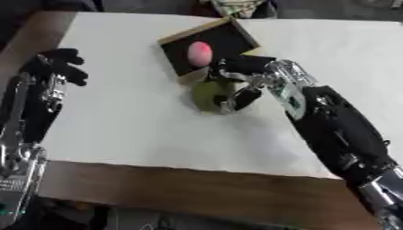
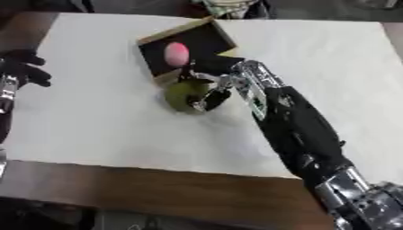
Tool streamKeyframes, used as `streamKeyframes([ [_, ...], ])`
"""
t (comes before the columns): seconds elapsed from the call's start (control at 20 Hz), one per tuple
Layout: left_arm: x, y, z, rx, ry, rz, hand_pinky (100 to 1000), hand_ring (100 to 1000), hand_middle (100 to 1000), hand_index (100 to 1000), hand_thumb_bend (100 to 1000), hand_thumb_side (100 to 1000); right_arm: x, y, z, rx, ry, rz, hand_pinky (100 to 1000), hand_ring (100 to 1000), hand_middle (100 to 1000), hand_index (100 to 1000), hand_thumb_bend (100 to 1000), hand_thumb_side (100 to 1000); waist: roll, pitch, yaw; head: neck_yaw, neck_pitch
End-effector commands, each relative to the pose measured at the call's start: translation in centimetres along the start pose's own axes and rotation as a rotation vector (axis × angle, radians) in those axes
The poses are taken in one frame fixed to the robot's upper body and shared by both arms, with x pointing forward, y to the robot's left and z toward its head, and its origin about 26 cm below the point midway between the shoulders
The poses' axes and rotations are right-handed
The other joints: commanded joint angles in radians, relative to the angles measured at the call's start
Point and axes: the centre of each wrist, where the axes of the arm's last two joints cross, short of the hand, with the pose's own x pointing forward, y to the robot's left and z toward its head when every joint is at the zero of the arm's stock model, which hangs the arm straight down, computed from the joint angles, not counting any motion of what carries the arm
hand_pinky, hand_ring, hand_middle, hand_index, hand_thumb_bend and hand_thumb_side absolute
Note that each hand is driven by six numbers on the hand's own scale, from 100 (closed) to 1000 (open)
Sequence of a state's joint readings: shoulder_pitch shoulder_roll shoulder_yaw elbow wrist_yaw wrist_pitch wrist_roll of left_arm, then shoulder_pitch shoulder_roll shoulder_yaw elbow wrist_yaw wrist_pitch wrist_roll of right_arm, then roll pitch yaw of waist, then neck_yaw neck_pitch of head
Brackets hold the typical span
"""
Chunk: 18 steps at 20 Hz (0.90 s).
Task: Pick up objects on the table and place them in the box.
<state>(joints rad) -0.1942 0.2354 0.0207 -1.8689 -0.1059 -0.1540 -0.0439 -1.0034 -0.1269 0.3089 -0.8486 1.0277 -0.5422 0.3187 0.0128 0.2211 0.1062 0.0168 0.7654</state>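
Your right hand (image 1: 236,78) grasps the green fruit (image 1: 209,95) beside the box (image 1: 236,38); lift it over the rim next.

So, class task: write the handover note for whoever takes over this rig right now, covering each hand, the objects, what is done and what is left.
Right hand: curled round the green fruit, just in front of the box.
Left hand: idle at the table's left edge, fingers open, holding nothing.
Done: a pink object already lies in the box.
Left: carry the green fruit over the box's near rim and release it.
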Motion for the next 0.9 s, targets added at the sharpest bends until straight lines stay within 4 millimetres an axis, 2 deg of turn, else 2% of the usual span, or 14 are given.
streamKeyframes([
  [0.05, 0.6, 0.5, -0.4, 0.0, -0.026, -0.015, 543, 559, 602, 744, 100, 710, -0.3, -1.4, 0.3, -0.093, 0.007, 0.04, 691, 530, 273, 433, 100, 193, 0.003, -0.015, 0.001, 0.002, 0.005],
  [0.1, 0.6, 0.5, -0.4, 0.0, -0.027, -0.015, 543, 558, 602, 744, 100, 710, -0.3, -1.5, 0.4, -0.115, 0.006, 0.041, 681, 518, 245, 404, 100, 184, 0.003, -0.015, 0.001, 0.002, 0.005],
  [0.2, 0.6, 0.5, -0.4, 0.0, -0.028, -0.014, 543, 558, 602, 744, 100, 710, -0.3, -1.6, 0.4, -0.151, 0.004, 0.041, 681, 518, 245, 404, 100, 184, 0.003, -0.015, 0.001, 0.002, 0.005],
  [0.25, 0.6, 0.5, -0.4, 0.0, -0.028, -0.014, 542, 558, 601, 744, 100, 710, -0.3, -1.9, 0.5, -0.172, 0.002, 0.042, 670, 505, 205, 362, 100, 172, 0.003, -0.015, 0.001, 0.002, 0.005],
  [0.35, 0.6, 0.5, -0.4, -0.001, -0.028, -0.014, 542, 557, 601, 744, 100, 709, -0.3, -2.4, 0.6, -0.208, -0.001, 0.04, 663, 498, 181, 341, 100, 162, 0.003, -0.016, 0.001, 0.002, 0.005],
  [0.7, 0.7, 0.5, -0.4, -0.004, -0.03, -0.01, 542, 556, 601, 744, 100, 709, -1.0, -5.9, 1.7, -0.299, 0.026, 0.029, 662, 496, 173, 337, 100, 145, 0.004, -0.018, 0.006, -0.002, 0.005],
  [0.9, 0.7, 0.4, -0.4, -0.007, -0.03, -0.007, 541, 556, 601, 744, 100, 708, -1.9, -7.2, 2.4, -0.346, 0.086, 0.011, 657, 491, 168, 336, 100, 131, 0.006, -0.019, 0.01, -0.005, 0.005],
])
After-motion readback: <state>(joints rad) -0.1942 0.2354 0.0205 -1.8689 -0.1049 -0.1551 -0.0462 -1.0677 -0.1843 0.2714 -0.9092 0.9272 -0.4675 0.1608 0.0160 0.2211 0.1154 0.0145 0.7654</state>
